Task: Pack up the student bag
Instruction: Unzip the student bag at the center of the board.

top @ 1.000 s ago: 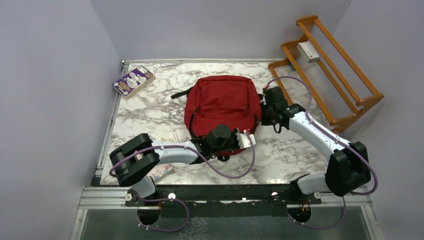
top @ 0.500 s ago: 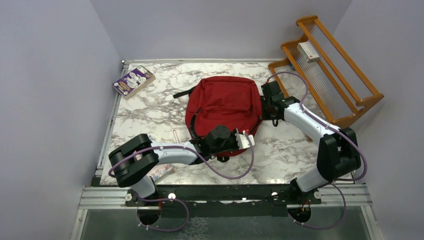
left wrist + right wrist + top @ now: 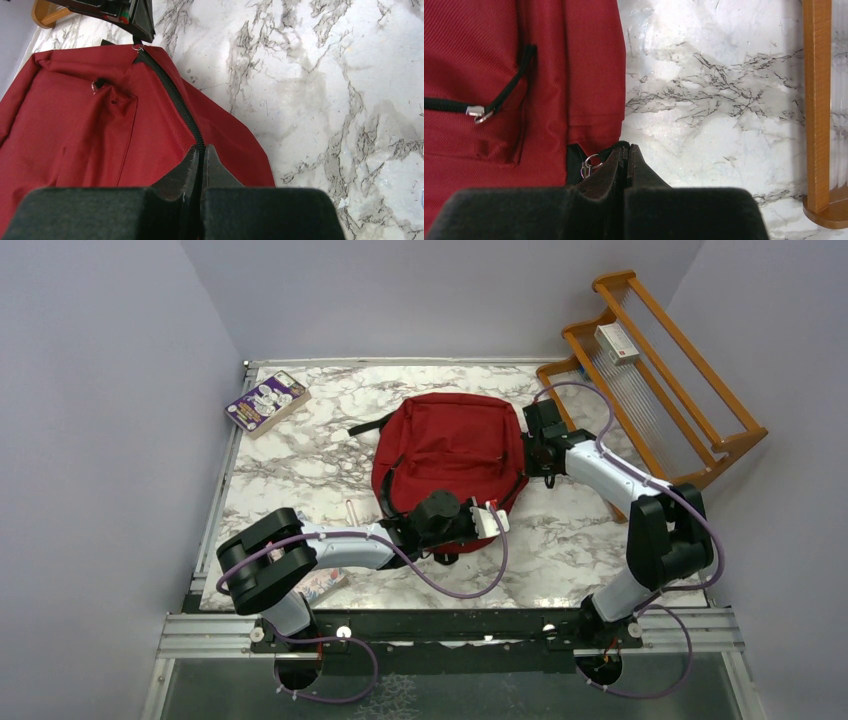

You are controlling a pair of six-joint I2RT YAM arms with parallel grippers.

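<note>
Marbled desk [image 3: 300,460], red student bag [image 3: 445,445] flat, my left fingers [image 3: 194,165] pinched on its near zip [image 3: 172,97], my right fingers [image 3: 633,165] shut on its right-side pull [image 3: 589,165]

White arms [image 3: 345,546], black joints [image 3: 262,562], purple cables [image 3: 455,593]

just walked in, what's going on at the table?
Both arms are working on the red student bag, which lies flat on the marble table. The left gripper is shut on the bag's near edge, right on the black zip. The right gripper is shut at the bag's right side beside a metal zip ring, apparently gripping the bag there. The zip between them looks closed. A book lies at the far left corner, not yet packed.
</note>
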